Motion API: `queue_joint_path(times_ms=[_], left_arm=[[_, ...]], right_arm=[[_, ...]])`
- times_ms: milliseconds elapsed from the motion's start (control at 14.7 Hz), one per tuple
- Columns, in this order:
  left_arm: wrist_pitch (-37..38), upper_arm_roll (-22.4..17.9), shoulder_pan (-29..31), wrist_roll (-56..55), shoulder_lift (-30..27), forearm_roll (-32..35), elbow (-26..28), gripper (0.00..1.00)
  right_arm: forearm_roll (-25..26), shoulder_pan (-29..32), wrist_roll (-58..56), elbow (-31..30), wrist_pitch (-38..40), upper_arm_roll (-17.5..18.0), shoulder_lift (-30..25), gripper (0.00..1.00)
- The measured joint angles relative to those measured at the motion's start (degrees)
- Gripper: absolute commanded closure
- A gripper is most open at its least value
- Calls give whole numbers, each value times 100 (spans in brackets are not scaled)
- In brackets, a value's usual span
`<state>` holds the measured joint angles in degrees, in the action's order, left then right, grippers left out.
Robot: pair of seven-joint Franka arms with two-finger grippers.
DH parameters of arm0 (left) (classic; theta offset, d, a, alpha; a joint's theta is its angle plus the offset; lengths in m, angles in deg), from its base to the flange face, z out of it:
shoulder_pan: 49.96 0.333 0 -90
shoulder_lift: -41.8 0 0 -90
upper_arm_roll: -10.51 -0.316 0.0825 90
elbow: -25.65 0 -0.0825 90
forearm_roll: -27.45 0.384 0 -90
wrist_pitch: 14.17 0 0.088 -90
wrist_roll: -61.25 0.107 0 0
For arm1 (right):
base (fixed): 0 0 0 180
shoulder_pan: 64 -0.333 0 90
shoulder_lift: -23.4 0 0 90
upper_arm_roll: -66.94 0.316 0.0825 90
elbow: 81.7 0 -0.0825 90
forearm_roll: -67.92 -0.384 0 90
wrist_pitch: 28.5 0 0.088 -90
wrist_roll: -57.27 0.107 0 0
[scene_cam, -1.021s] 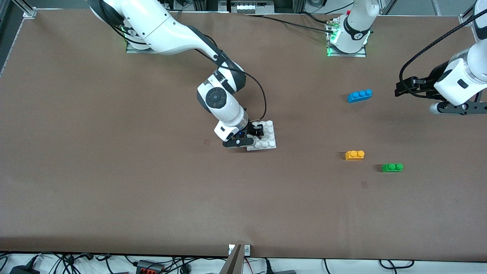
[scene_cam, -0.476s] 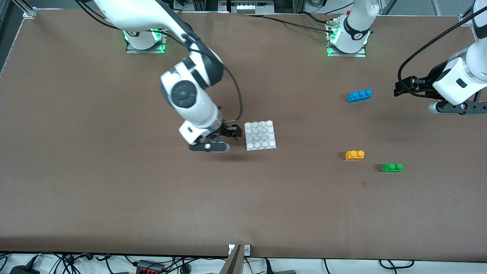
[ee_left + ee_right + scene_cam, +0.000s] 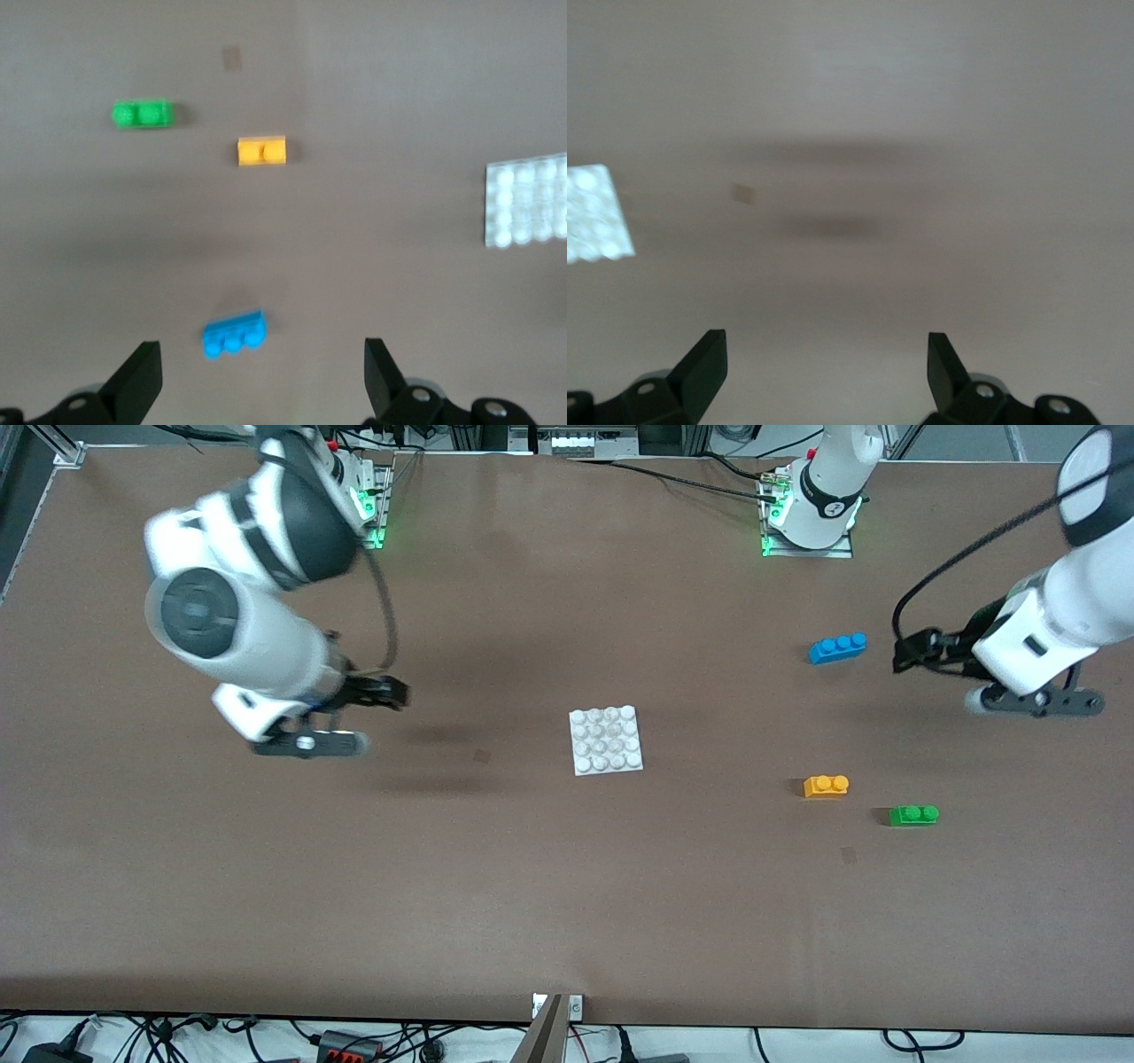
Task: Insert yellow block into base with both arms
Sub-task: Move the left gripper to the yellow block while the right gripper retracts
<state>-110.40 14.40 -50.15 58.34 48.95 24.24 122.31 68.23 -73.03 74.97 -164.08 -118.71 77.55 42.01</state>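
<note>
While the white studded base lies flat and bare near the middle of the brown table, both arms hang in the air with nothing in them. The right gripper is over bare table toward the right arm's end, fingers spread wide; I'd say it has no work until the brick arrives. The left gripper, also wide apart, hovers high above the table, well away from the blue three-stud brick. The yellow block, a small orange-yellow two-stud brick, sits upright on the table, nearer the front camera than the blue one and close by the green brick, untouched.
</note>
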Motion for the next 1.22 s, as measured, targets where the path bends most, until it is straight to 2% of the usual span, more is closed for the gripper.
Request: queue_joint_path(times_ms=[204,340,476,680,816,953,1225], left_arm=[[-1608,123,-33,-2,223,-12,1017,0],[-2250,152,-35,-1,310,-12,1464,0],[-2820,153,-34,0,364,-12,1844,0],[-3106,157,-33,0,489,-12,2047,0],[-3149,156,-22,0,561,-12,2051,0],[-3163,156,-24,0,589,-12,2051,0],[-3250,164,-43,0,701,-12,2051,0]], right_arm=[[2,864,-1533,-9,525,-21,-333,0],[2,1291,-2228,-24,691,-32,-529,0],[2,1430,-2425,-160,769,-186,-834,0],[1,1289,-2485,-704,754,-769,-1394,0],[2,1249,-2508,-1035,739,-1005,-1642,0],[1,1243,-2506,-1380,687,-1079,-1830,0],[2,1241,-2503,-1606,-213,-1093,-1980,0]])
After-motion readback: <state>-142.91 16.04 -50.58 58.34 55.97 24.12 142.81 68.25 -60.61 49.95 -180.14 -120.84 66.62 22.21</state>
